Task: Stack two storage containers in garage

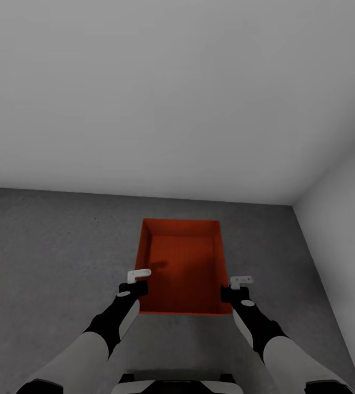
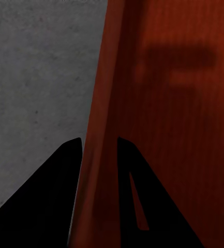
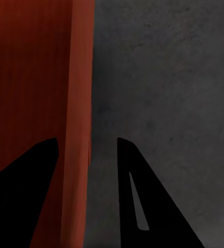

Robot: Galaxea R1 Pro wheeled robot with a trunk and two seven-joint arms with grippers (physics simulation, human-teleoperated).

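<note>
The bin (image 1: 181, 266) is a plain orange-red rectangular box with no lid. Its walls flare slightly outward toward the rim, and its inside is bare, a darker red at the bottom, with a soft shadow lying near its left wall. From the head view it sits square to the robot, long sides running away from it, over the floor (image 1: 51, 257) of the garage; whether it rests on the concrete or is held just above it I cannot tell.

The left gripper (image 1: 135, 280) is at the bin's left wall near the close corner, and the right gripper (image 1: 237, 287) is at the right wall near the other close corner. In the left wrist view the red wall (image 2: 99, 155) stands between the two dark fingers (image 2: 49, 196), one outside and one inside, the inner one standing off it, so that gripper straddles the wall. In the right wrist view the wall (image 3: 80, 129) likewise passes between the fingers (image 3: 148, 206), and a strip of floor shows between the wall and the outer finger, so that gripper straddles the wall with its jaws parted.

The floor is dark grey mottled concrete. Beyond the bin a pale grey wall (image 1: 177, 93) rises, meeting a second wall (image 1: 347, 219) in a corner on the right.
</note>
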